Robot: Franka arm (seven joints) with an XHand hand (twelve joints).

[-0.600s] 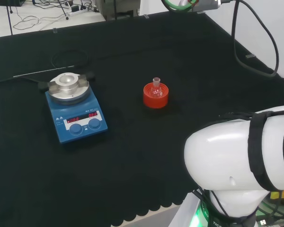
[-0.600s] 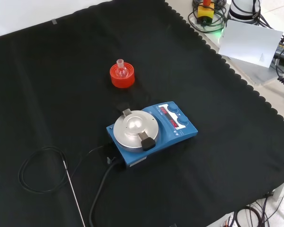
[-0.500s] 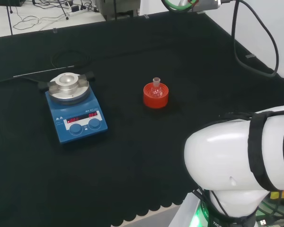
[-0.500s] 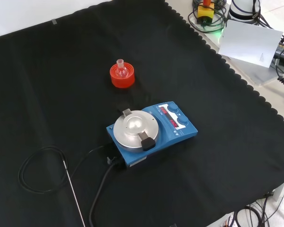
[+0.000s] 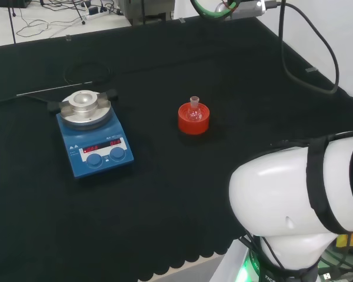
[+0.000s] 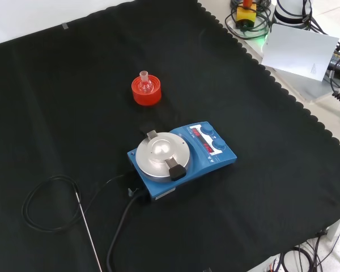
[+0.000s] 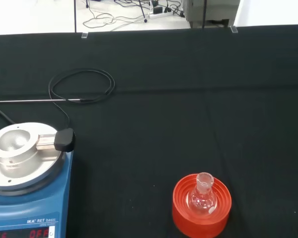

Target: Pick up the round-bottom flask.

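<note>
Cloth: we see the black cloth (image 6: 56, 90) covering the whole bench; its scalloped edge runs down the right of the front view.
Arm: we see a large white link (image 5: 294, 200) at the head view's lower right.
Stirrer: we see a blue hotplate stirrer (image 6: 181, 158) with a round silver top near the cloth's middle in the front view; upright.
Cable: we see a thin black cable (image 6: 45, 198) coiled on the cloth, left of the stirrer in the front view; a thin metal rod (image 6: 89, 232) lies beside it.
Stand: we see a red ribbed ring (image 6: 146, 92) beyond the stirrer in the front view, apart from it.
Flask: we see the round-bottom flask (image 7: 202, 194), clear glass, seated upright in the red ring; neck up.
Hand: we cannot tell how its fingers are set.
</note>
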